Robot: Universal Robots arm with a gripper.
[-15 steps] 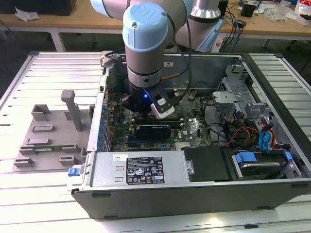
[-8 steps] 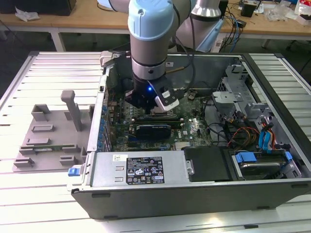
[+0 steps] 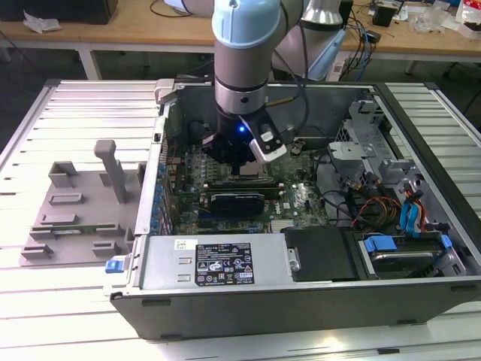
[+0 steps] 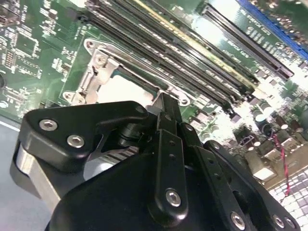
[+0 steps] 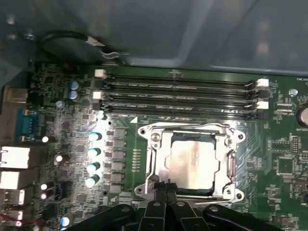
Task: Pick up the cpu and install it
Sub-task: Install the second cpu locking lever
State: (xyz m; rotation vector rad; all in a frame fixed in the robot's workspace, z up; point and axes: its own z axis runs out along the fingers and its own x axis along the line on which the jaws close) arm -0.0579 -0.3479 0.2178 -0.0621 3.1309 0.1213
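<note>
Even room light is falling on the open case.
Glare is washing over the cpu (image 5: 192, 161) and memory slots (image 4: 202, 53); the gripper (image 4: 159, 192) is looming dark but sharp.

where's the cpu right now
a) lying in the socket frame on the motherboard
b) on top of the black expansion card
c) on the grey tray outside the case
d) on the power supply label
a, in the first wrist view the silvery cpu lies inside the metal socket frame on the motherboard, with the pincer at the frame's edge.
</note>
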